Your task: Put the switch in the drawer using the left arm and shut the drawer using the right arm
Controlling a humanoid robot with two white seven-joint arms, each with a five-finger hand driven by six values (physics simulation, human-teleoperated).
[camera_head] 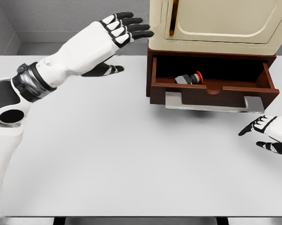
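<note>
A grey switch (189, 78) with a red button lies on its side inside the open dark-wood drawer (211, 90), left of the drawer's middle. The drawer sticks out of a cream cabinet (216, 23) and has a metal handle plate along its front. My left hand (124, 28) is raised above the table to the left of the cabinet, fingers spread and holding nothing. My right hand (267, 133) hovers low at the right edge, below the drawer's right front corner, fingers relaxed and empty.
The white table (122, 150) spreads across the view. Grey walls stand behind the table. The cabinet's upper door is shut above the drawer.
</note>
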